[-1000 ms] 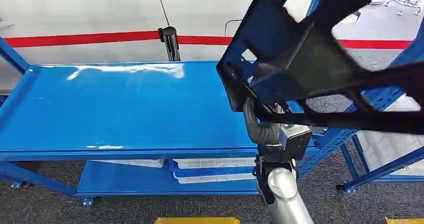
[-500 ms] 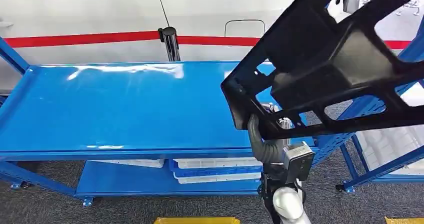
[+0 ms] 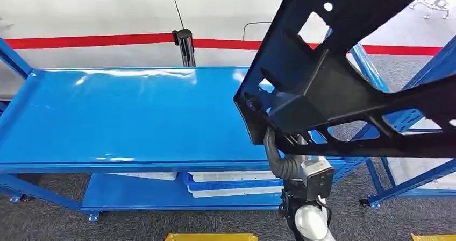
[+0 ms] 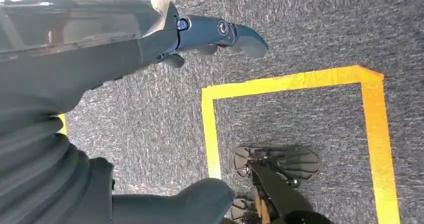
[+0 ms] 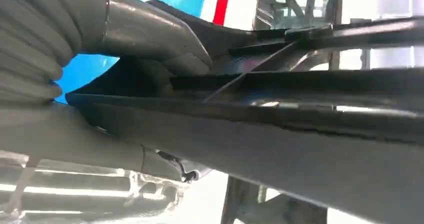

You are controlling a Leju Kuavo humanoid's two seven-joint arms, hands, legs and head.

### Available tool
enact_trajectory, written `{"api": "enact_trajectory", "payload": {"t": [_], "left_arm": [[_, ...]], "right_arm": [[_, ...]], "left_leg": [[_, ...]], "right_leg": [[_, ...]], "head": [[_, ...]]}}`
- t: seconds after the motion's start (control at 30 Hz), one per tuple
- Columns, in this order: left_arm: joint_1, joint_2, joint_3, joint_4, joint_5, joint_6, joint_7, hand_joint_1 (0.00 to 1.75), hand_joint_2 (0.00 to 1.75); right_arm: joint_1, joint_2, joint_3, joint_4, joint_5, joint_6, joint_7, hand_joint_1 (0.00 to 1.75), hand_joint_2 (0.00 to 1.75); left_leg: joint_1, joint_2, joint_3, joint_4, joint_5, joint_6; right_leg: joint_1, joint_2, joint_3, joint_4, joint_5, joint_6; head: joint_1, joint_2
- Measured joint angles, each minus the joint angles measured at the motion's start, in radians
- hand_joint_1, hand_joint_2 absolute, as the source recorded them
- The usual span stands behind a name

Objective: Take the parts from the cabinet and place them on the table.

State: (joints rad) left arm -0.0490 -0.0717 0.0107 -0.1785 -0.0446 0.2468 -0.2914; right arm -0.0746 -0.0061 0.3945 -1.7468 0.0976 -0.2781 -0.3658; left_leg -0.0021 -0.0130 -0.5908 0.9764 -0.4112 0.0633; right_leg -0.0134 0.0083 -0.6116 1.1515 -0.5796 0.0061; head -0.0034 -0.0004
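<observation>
One large black part [image 3: 344,74], a flat frame with cut-out openings and ribs, is held up in the air, tilted, over the right end of the blue bench [image 3: 123,117]. Landmark for all positions: the bench.

Nearest, in front of the bench's right end: the right arm rises from below, silver forearm, then a grey ribbed wrist cover. The right hand [image 3: 279,155] grips the lower edge of the part. In the right wrist view the thick grey thumb [image 5: 155,39] presses on one face of the part [image 5: 300,119] and the rest of the hand lies under the opposite face, so the hand is clamped on the part's edge. The part's lowest corner hangs just above the bench's front right area; contact with the bench top cannot be told.

Left hand [image 4: 220,34]: hangs over grey carpet with yellow floor tape [image 4: 295,81], fingers extended and apart, nothing held.

Under the bench top: a lower shelf [image 3: 140,195] carrying white trays [image 3: 231,176].

Right of the bench: blue frame uprights [image 3: 408,176] on the carpet.

Beyond the bench: a black post [image 3: 185,46], then a pale wall with a red stripe [image 3: 91,40].
</observation>
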Motion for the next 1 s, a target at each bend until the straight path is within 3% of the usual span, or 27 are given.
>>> {"api": "enact_trajectory", "payload": {"t": [0.03, 0.07, 0.1, 0.17, 0.2, 0.23, 0.27, 0.3, 0.33, 0.37, 0.4, 0.43, 0.47, 0.53, 0.57, 0.6, 0.63, 0.67, 0.73, 0.77, 0.87, 0.9, 0.93, 0.97, 1.0], "left_arm": [[0.0, 0.0, 0.0, 0.0, 0.0, -0.001, 0.001, 0.0, 1.75], [0.0, 0.0, 0.0, 0.0, 0.0, -0.003, 0.001, 0.0, 1.75], [0.0, 0.0, 0.001, 0.0, 0.0, -0.004, 0.002, 0.0, 1.75], [0.001, 0.0, 0.002, 0.0, 0.0, -0.005, 0.002, 0.0, 1.75], [0.001, 0.0, 0.002, 0.0, 0.0, -0.006, 0.003, 0.0, 1.75], [0.0, 0.0, 0.002, 0.0, -0.001, -0.006, 0.004, 0.0, 1.75], [0.0, 0.002, 0.003, 0.0, -0.002, -0.006, 0.004, 0.0, 1.75], [0.001, 0.002, 0.003, 0.0, -0.003, -0.006, 0.005, 0.0, 1.75], [0.0, 0.002, 0.003, 0.0, -0.004, -0.006, 0.005, 0.0, 1.75], [0.001, 0.002, 0.003, 0.0, -0.005, -0.006, 0.005, 0.0, 1.75], [0.003, 0.002, 0.003, 0.0, -0.005, -0.006, 0.005, 0.0, 1.75], [0.004, 0.002, 0.003, 0.0, -0.005, -0.006, 0.006, 0.0, 1.75], [0.005, 0.002, 0.003, 0.0, -0.008, -0.009, 0.006, 0.0, 1.75], [0.003, 0.002, 0.003, 0.0, -0.011, -0.01, 0.006, 0.0, 1.75], [0.003, 0.002, 0.003, 0.0, -0.013, -0.01, 0.006, 0.0, 1.75], [0.003, 0.002, 0.003, 0.0, -0.015, -0.013, 0.006, 0.0, 1.75], [0.003, 0.002, 0.003, 0.0, -0.019, -0.015, 0.006, 0.0, 1.75], [0.003, 0.002, 0.003, 0.0, -0.02, -0.015, 0.006, 0.0, 1.75], [0.001, 0.002, 0.003, 0.0, -0.023, -0.015, 0.006, 0.0, 1.75], [-0.003, 0.002, 0.003, 0.0, -0.026, -0.015, 0.006, 0.0, 1.75], [-0.002, 0.002, 0.003, 0.0, -0.034, -0.015, 0.007, 0.0, 1.75], [-0.001, 0.002, 0.003, 0.0, -0.037, -0.016, 0.007, 0.0, 1.75], [-0.002, 0.001, 0.002, 0.0, -0.04, -0.016, 0.007, 0.0, 1.75], [-0.003, 0.0, 0.001, 0.0, -0.041, -0.017, 0.007, 0.0, 1.75], [-0.004, 0.0, -0.002, 0.0, -0.041, -0.018, 0.007, 0.0, 1.75]], "right_arm": [[0.002, -0.005, 0.003, 0.001, -0.01, 0.009, 0.014, 1.75, 1.75], [0.004, -0.01, 0.004, 0.002, -0.019, 0.015, 0.023, 1.75, 1.75], [0.004, -0.015, 0.005, 0.004, -0.029, 0.024, 0.033, 1.75, 1.75], [0.003, -0.022, 0.005, 0.008, -0.046, 0.033, 0.047, 1.75, 1.75], [0.002, -0.024, 0.006, 0.009, -0.052, 0.038, 0.052, 1.75, 1.75], [0.0, -0.026, 0.006, 0.009, -0.06, 0.042, 0.059, 1.75, 1.75], [-0.002, -0.027, 0.007, 0.011, -0.071, 0.048, 0.068, 1.75, 1.75], [0.0, -0.03, 0.006, 0.011, -0.078, 0.05, 0.07, 1.75, 1.75], [-0.003, -0.032, 0.006, 0.015, -0.083, 0.05, 0.077, 1.75, 1.75], [-0.003, -0.033, 0.006, 0.017, -0.088, 0.051, 0.079, 1.75, 1.75], [-0.004, -0.034, 0.006, 0.019, -0.089, 0.051, 0.079, 1.75, 1.75], [-0.007, -0.034, 0.006, 0.019, -0.092, 0.051, 0.08, 1.75, 1.75], [-0.007, -0.034, 0.006, 0.021, -0.095, 0.052, 0.083, 1.75, 1.75], [-0.008, -0.035, 0.005, 0.027, -0.112, 0.059, 0.099, 1.75, 1.75], [-0.008, -0.037, 0.005, 0.03, -0.119, 0.064, 0.108, 1.75, 1.75], [-0.008, -0.038, 0.005, 0.035, -0.125, 0.066, 0.114, 1.75, 1.75], [-0.008, -0.04, 0.005, 0.04, -0.134, 0.071, 0.121, 1.75, 1.75], [-0.01, -0.041, 0.003, 0.044, -0.147, 0.077, 0.127, 1.75, 1.75], [-0.014, -0.042, 0.0, 0.051, -0.163, 0.084, 0.136, 1.75, 1.75], [-0.015, -0.043, -0.001, 0.053, -0.167, 0.085, 0.138, 1.75, 1.75], [-0.021, -0.044, -0.008, 0.061, -0.174, 0.086, 0.143, 1.75, 1.75], [-0.019, -0.044, -0.011, 0.063, -0.175, 0.086, 0.148, 1.75, 1.75], [-0.02, -0.045, -0.015, 0.066, -0.174, 0.086, 0.151, 1.75, 1.75], [-0.02, -0.045, -0.018, 0.068, -0.173, 0.087, 0.155, 1.75, 1.75], [-0.02, -0.046, -0.019, 0.069, -0.172, 0.087, 0.156, 1.75, 1.75]], "left_leg": [[-0.001, 0.001, -0.001, 0.0, 0.0, 0.0], [0.0, 0.001, -0.005, 0.0, 0.0, -0.001], [0.001, 0.001, -0.008, 0.001, 0.003, -0.005], [0.007, 0.0, -0.015, 0.005, 0.007, -0.012], [0.012, -0.001, -0.02, 0.011, 0.009, -0.018], [0.013, -0.002, -0.027, 0.021, 0.008, -0.027], [0.011, -0.005, -0.037, 0.025, 0.008, -0.036], [0.009, -0.007, -0.037, 0.034, 0.01, -0.043], [0.008, -0.008, -0.041, 0.039, 0.012, -0.048], [0.008, -0.01, -0.043, 0.036, 0.018, -0.052], [0.016, -0.012, -0.05, 0.04, 0.019, -0.056], [0.019, -0.007, -0.06, 0.058, -0.007, -0.06], [0.019, 0.002, -0.072, 0.099, -0.058, -0.064], [0.021, 0.005, -0.117, 0.253, -0.167, -0.073], [0.022, 0.005, -0.131, 0.311, -0.193, -0.075], [0.024, 0.006, -0.128, 0.339, -0.197, -0.076], [0.024, 0.007, -0.103, 0.319, -0.182, -0.074], [0.024, 0.008, -0.06, 0.264, -0.156, -0.071], [0.023, 0.007, 0.061, 0.093, -0.104, -0.058], [0.018, 0.006, 0.097, 0.033, -0.118, -0.053], [0.004, 0.005, 0.086, 0.033, -0.105, -0.042], [0.001, 0.006, 0.083, 0.024, -0.093, -0.031], [0.012, 0.014, 0.08, 0.009, -0.074, -0.022], [0.006, 0.015, 0.069, 0.004, -0.063, -0.016], [0.005, 0.016, 0.057, 0.006, -0.054, -0.003]], "right_leg": [[-0.001, 0.0, -0.029, 0.073, -0.03, -0.002], [-0.005, 0.0, -0.049, 0.125, -0.046, 0.003], [-0.009, 0.0, -0.047, 0.131, -0.04, 0.013], [-0.019, -0.001, 0.015, 0.026, 0.008, 0.043], [-0.025, -0.003, 0.069, -0.068, 0.038, 0.057], [-0.033, -0.004, 0.112, -0.151, 0.045, 0.064], [-0.018, 0.005, 0.115, -0.132, 0.058, 0.057], [-0.017, 0.007, 0.098, -0.129, 0.062, 0.055], [-0.016, 0.008, 0.09, -0.131, 0.055, 0.041], [-0.018, 0.007, 0.091, -0.129, 0.057, 0.037], [-0.033, 0.003, 0.076, -0.131, 0.064, 0.025], [-0.03, 0.001, 0.082, -0.131, 0.071, 0.018], [-0.026, -0.001, 0.075, -0.131, 0.077, 0.006], [-0.017, -0.006, 0.059, -0.13, 0.091, -0.01], [-0.014, -0.008, 0.052, -0.129, 0.096, -0.01], [-0.011, -0.009, 0.045, -0.129, 0.101, -0.01], [-0.009, -0.011, 0.039, -0.129, 0.106, -0.009], [-0.009, -0.011, 0.035, -0.129, 0.109, -0.005], [-0.008, -0.01, 0.031, -0.129, 0.117, 0.001], [-0.004, -0.011, 0.027, -0.129, 0.122, 0.008], [-0.01, -0.014, 0.024, -0.132, 0.139, 0.028], [-0.008, -0.013, 0.022, -0.137, 0.146, 0.038], [-0.005, -0.014, 0.015, -0.122, 0.133, 0.038], [-0.004, -0.012, -0.009, -0.096, 0.094, 0.027], [-0.005, -0.011, -0.028, -0.035, 0.042, 0.012]], "head": [[-0.001, 0.0], [-0.001, 0.0], [0.0, 0.0], [0.0, 0.0], [0.0, 0.0], [0.001, 0.0], [0.002, 0.0], [0.002, 0.0], [0.001, 0.0], [-0.001, 0.0], [-0.003, 0.0], [-0.002, 0.0], [-0.007, 0.0], [-0.009, 0.0], [-0.01, 0.0], [-0.009, 0.0], [-0.01, 0.0], [-0.01, 0.0], [-0.01, 0.0], [-0.01, 0.0], [-0.011, 0.0], [-0.01, 0.0], [-0.01, 0.0], [-0.007, 0.0], [-0.004, 0.0]]}}
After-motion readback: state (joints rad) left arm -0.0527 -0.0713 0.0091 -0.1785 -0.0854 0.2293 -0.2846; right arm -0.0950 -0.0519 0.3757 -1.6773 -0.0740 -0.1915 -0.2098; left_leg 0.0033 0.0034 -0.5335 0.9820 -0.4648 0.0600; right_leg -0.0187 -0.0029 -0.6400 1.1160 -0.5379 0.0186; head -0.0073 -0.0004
